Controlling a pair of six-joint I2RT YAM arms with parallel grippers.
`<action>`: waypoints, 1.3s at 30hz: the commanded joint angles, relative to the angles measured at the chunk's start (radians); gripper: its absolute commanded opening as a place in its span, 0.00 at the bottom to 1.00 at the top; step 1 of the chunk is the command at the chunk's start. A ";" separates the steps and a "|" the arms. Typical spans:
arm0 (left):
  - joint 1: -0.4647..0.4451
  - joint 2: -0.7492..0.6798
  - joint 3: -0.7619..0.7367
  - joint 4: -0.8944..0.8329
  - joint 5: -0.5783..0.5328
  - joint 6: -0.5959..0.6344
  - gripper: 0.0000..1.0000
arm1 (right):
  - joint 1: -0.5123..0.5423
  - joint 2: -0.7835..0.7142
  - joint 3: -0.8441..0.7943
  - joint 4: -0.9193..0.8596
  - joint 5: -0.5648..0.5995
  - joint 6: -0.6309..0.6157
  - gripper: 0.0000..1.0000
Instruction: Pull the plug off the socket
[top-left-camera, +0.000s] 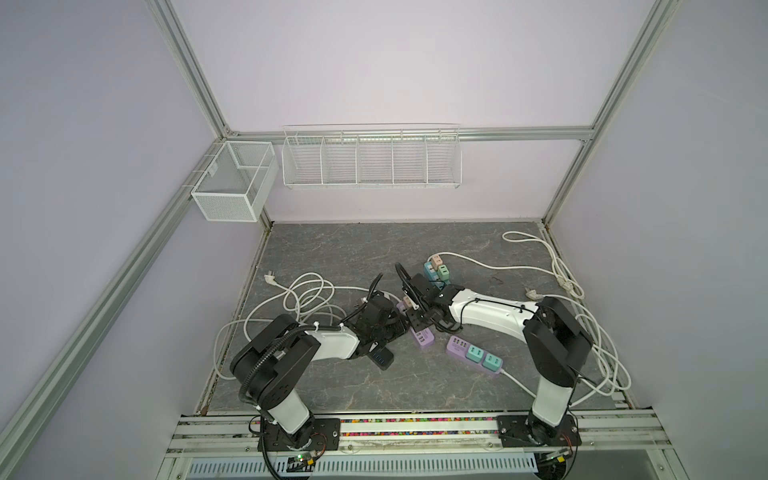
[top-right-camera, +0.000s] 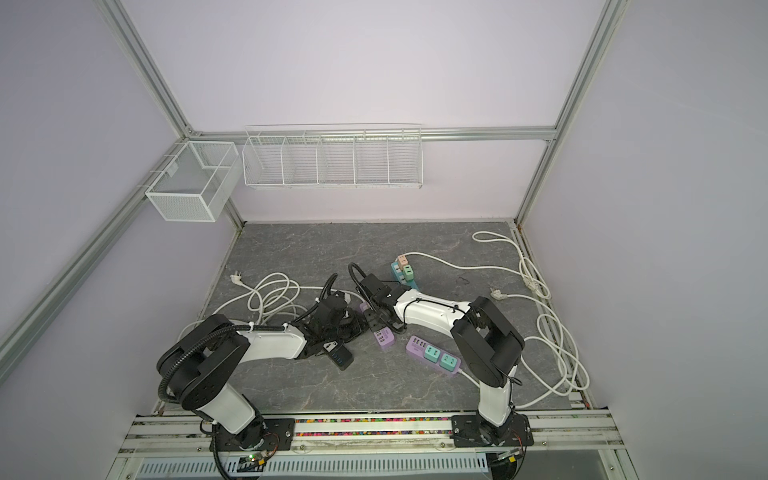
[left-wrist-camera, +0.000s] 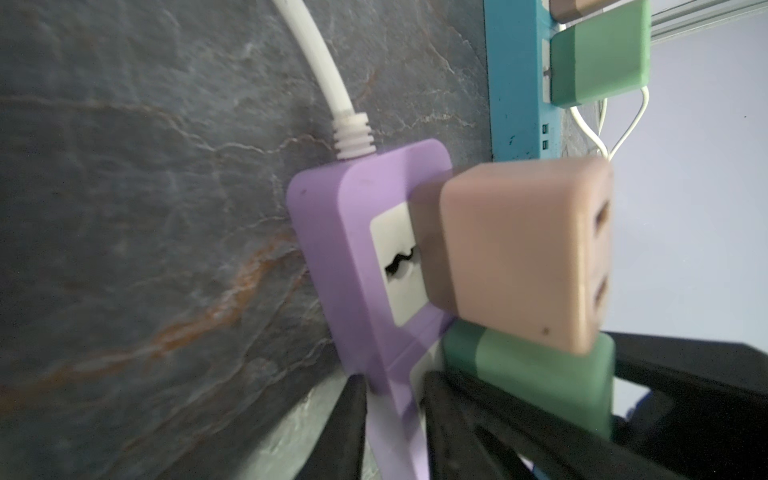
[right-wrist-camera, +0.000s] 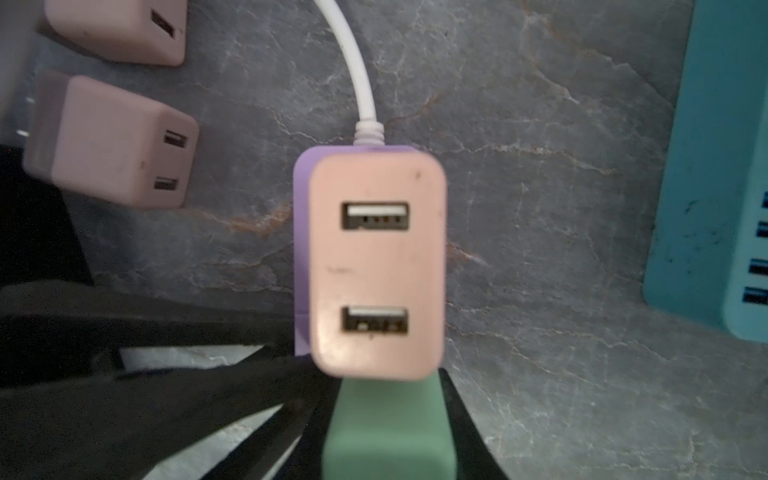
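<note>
Pinching 1 plug (right-wrist-camera: 386, 432), 1 purp strip (left-wrist-camera: 332, 232)

Laid out on the surface (top-left-camera: 332, 257).
Middle strip (top-left-camera: 423, 337) central, plugs (left-wrist-camera: 519, 257) on it; far strip (top-left-camera: 428, 272) behind; near strip (top-left-camera: 455, 347) right, in front.

Left gripper (left-wrist-camera: 395, 424) and right gripper (right-wrist-camera: 386, 424) close together, angled down — both clamped.
</note>
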 joint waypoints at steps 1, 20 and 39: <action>-0.006 0.033 -0.029 -0.195 -0.040 -0.006 0.26 | -0.017 -0.120 0.005 0.076 -0.025 0.029 0.19; -0.013 0.060 -0.008 -0.254 -0.038 0.002 0.27 | 0.004 -0.141 -0.075 0.206 -0.012 0.058 0.13; -0.013 0.083 -0.023 -0.274 -0.063 -0.006 0.23 | 0.005 -0.123 -0.051 0.196 -0.041 0.044 0.09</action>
